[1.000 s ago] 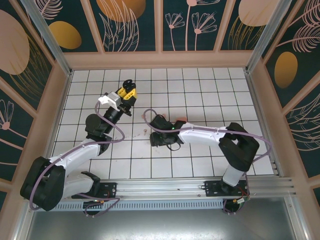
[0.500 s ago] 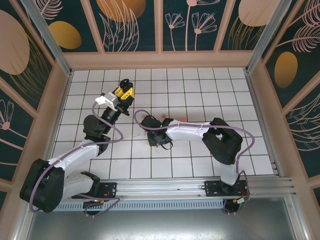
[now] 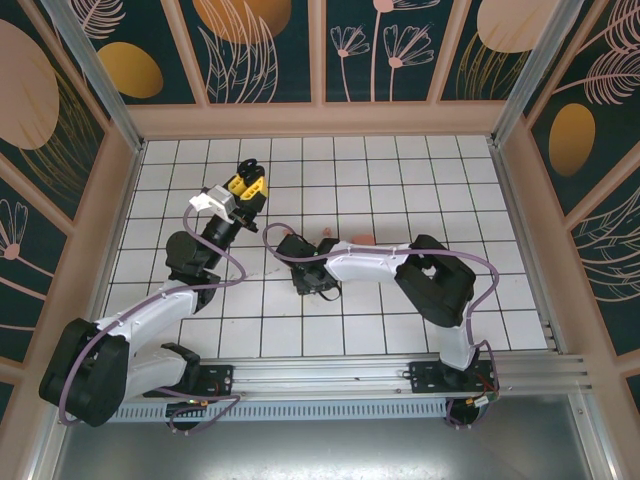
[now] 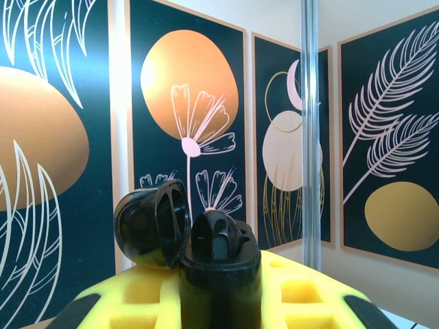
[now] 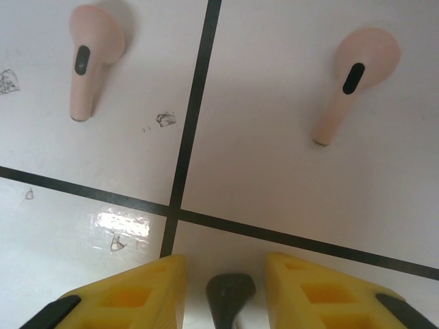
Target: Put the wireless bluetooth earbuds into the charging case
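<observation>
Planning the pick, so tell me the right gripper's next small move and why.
Probably close the right gripper on the black earbud: it lies between the yellow fingers with gaps on both sides, not yet pinched. The left gripper holds the charging case with its lid open.

White left arm (image 3: 150,310) reaching forward, left gripper (image 3: 247,183) raised, jaws closed on a black open-lidded charging case (image 4: 218,259), white right arm (image 3: 372,262) bent leftward, right gripper (image 5: 226,274) pointing straight down, yellow jaws parted
</observation>
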Tool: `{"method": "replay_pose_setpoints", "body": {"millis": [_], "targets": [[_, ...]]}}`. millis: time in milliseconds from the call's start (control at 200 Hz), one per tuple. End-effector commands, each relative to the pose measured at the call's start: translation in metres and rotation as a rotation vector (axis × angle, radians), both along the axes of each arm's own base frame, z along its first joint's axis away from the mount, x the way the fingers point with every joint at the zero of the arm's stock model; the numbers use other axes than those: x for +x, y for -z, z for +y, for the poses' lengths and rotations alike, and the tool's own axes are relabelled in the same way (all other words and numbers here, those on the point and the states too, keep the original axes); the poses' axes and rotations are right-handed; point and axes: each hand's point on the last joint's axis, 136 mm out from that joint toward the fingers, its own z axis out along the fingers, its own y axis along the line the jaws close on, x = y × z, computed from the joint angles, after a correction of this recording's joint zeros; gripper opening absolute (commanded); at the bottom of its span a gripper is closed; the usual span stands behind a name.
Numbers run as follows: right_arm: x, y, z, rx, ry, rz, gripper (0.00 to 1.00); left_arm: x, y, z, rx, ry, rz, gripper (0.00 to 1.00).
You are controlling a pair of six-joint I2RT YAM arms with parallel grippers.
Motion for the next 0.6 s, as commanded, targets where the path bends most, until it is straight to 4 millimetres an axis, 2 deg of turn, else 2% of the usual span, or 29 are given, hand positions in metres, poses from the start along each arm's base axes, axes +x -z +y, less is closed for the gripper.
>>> {"method": "replay_pose_setpoints", "body": {"millis": [0,380,505,596], "targets": [[-0.003,0.007,-0.005,-0.042,0.011,0.011,0.34,-0.009,-0.014,0.008,-0.037,-0.004,-0.056,0.0],[-0.003,0.003,-0.004,-0.032,0.014,0.008,0.2,-0.01,-0.014,0.007,-0.039,0.008,-0.051,0.0],[0.0,-0.011,-0.002,-0.001,0.026,-0.014,0.18,-0.01,-0.013,0.006,-0.037,0.016,-0.047,0.0],[0.004,-0.031,0.001,0.036,0.037,-0.05,0.18,-0.012,-0.014,0.005,-0.034,0.026,-0.048,0.0]]}}
